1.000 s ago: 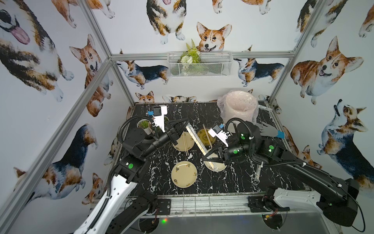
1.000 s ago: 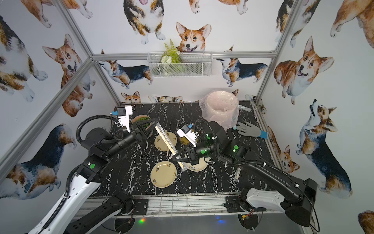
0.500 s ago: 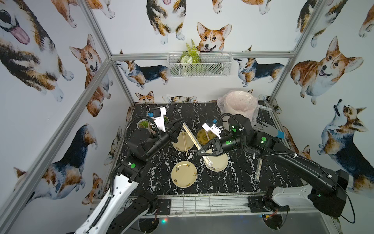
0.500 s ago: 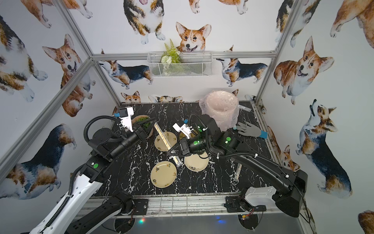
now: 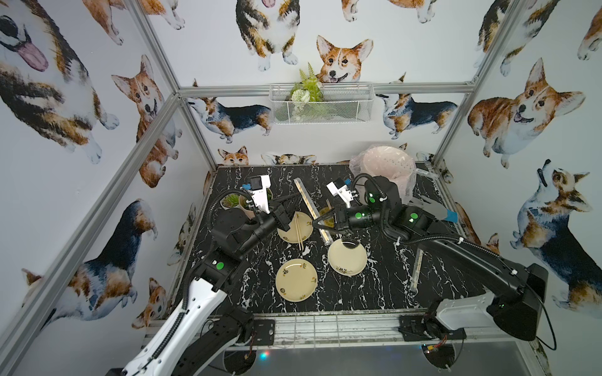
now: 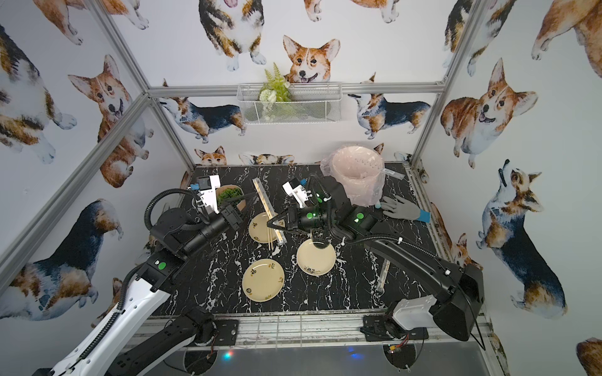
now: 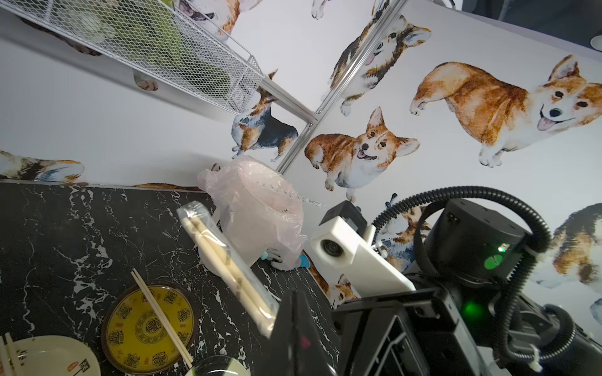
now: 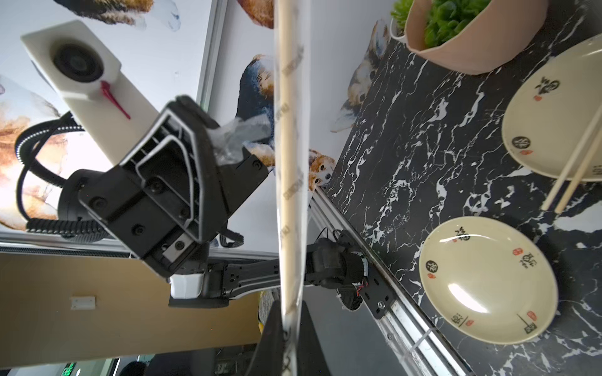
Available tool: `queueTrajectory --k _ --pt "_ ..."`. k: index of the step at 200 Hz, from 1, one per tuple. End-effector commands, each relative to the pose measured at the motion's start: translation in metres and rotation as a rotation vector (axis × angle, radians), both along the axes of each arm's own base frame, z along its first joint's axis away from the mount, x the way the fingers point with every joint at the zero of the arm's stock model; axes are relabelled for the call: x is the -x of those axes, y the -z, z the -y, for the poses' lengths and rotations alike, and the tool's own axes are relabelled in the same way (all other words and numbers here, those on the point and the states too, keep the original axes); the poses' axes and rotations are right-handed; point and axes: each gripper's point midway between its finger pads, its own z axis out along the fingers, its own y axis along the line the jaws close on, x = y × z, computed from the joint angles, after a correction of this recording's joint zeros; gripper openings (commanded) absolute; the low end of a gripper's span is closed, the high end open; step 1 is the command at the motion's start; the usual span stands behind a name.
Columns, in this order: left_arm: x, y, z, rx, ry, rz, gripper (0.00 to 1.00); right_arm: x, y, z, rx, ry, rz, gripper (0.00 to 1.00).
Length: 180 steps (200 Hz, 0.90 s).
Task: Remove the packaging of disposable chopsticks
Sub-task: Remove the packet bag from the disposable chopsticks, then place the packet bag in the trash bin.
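The packaging, a long clear sleeve with the disposable chopsticks inside it, is held off the black marble table, above its middle, and runs from front to back between the two arms. The right gripper is clenched on the sleeve, close to the end that is nearer to the front. The left gripper is clenched too; the right wrist view shows that it pinches a crumpled piece of the clear plastic at the side of the sleeve, more toward the far end.

Below the sleeve lies a cream plate with a bare pair of chopsticks across it. Just beside it is a small yellow dish with another bare pair. Two more cream plates lie nearer to the front edge. A wrapped pair lies flat on the right side of the table, well apart from the grippers. In the far right corner stands a pink bin lined with a clear bag, with a grey glove near it, and a potted plant stands at the far left
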Motion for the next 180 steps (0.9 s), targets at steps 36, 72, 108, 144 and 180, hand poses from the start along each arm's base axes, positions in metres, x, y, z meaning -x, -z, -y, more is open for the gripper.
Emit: queueTrajectory --k 36,72,108,144,180 --pt "0.015 -0.026 -0.009 0.027 -0.002 0.057 0.00 -0.023 0.005 0.016 0.007 0.121 0.027 0.00" --pt "0.020 -0.031 -0.001 0.057 0.059 0.051 0.00 -0.040 0.010 0.033 0.018 0.194 0.065 0.00" --pt "0.019 -0.028 -0.002 0.068 0.053 0.042 0.00 -0.034 -0.004 0.030 -0.068 0.134 0.193 0.00" --pt "0.007 -0.027 0.002 0.058 0.038 0.012 0.00 -0.030 0.009 0.044 -0.012 0.153 0.261 0.00" --pt "-0.019 -0.023 0.022 0.036 0.063 -0.046 0.00 -0.039 -0.002 0.106 0.182 0.375 0.443 0.00"
